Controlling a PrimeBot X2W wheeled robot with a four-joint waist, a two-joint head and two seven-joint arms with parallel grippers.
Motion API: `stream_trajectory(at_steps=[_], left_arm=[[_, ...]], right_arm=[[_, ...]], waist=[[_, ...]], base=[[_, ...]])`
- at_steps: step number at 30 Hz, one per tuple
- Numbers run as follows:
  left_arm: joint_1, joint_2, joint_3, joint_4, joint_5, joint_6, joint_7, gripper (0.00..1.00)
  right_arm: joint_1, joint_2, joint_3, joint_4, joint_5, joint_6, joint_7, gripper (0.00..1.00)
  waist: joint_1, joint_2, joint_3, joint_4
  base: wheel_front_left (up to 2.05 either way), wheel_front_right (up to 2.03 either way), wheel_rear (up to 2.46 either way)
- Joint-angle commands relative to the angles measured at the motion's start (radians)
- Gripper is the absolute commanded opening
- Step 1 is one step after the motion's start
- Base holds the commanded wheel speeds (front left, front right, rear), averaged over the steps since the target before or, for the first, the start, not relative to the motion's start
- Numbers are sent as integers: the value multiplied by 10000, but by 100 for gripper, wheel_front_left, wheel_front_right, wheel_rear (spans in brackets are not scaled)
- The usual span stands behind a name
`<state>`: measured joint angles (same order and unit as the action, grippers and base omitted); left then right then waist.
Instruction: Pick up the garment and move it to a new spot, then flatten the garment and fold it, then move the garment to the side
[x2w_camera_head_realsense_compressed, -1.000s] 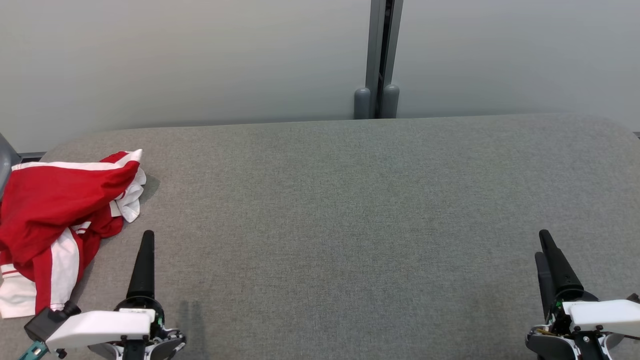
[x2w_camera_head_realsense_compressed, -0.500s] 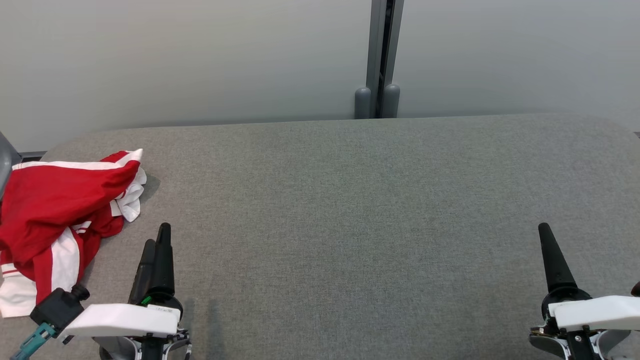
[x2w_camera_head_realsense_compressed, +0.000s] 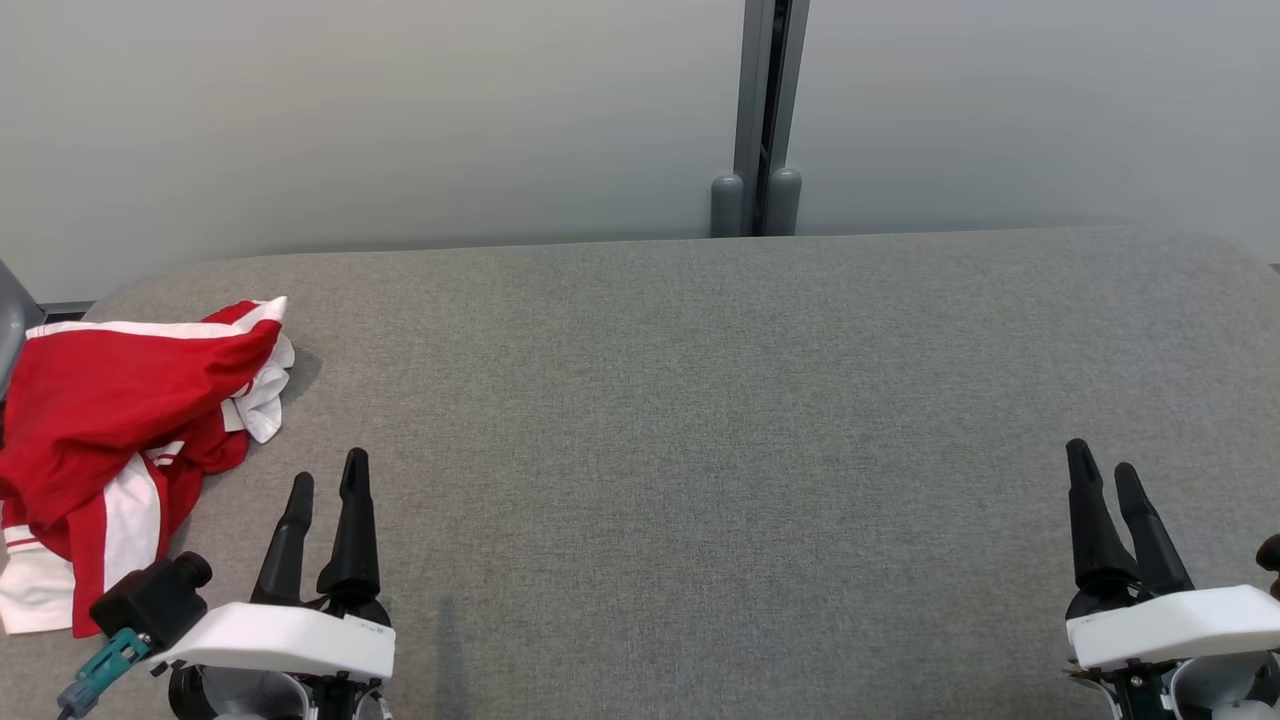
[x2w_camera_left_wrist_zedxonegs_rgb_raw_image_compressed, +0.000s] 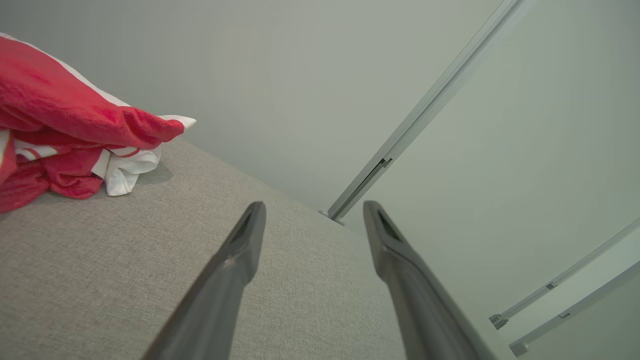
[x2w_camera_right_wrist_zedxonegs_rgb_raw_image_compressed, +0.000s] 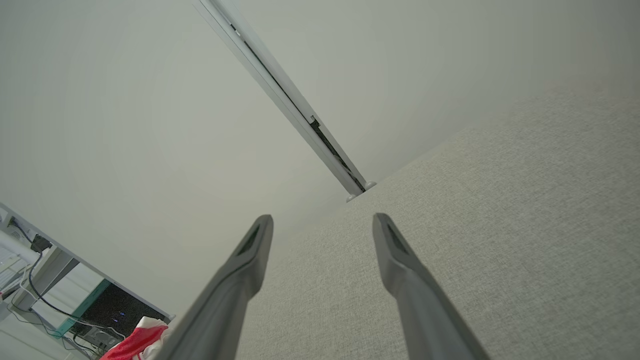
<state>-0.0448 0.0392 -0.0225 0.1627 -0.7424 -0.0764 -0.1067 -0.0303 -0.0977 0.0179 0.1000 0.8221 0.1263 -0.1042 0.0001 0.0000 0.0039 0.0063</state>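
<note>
The left tool (x2w_camera_head_realsense_compressed: 328, 470), fingers spread and empty, hangs over the grey counter (x2w_camera_head_realsense_compressed: 700, 400). The crumpled red-and-white garment (x2w_camera_head_realsense_compressed: 100, 400) lies near it on its left, at the counter's left end. The right tool (x2w_camera_head_realsense_compressed: 1100, 458), likewise spread and empty, is well apart from the garment.

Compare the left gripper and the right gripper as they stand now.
The left gripper is beside the red-and-white garment; the right gripper stands far from it, over bare grey table. In the head view the left gripper leans slightly rightward, the right gripper leftward. Both are open and empty.
</note>
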Motion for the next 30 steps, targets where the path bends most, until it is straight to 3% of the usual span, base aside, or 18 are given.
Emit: stream_trajectory(at_steps=[1,30], left_arm=[[-165,72,-23,-84,289,76,-77,100],[-191,104,-465,-215,3629,223,-854,100]], right_arm=[[-84,-94,13,-185,-343,36,-103,100],[127,-239,303,-363,-3588,52,-877,100]], waist=[[-1,0,-2,4],[-1,0,-18,73]], base=[[0,0,0],[0,0,0]])
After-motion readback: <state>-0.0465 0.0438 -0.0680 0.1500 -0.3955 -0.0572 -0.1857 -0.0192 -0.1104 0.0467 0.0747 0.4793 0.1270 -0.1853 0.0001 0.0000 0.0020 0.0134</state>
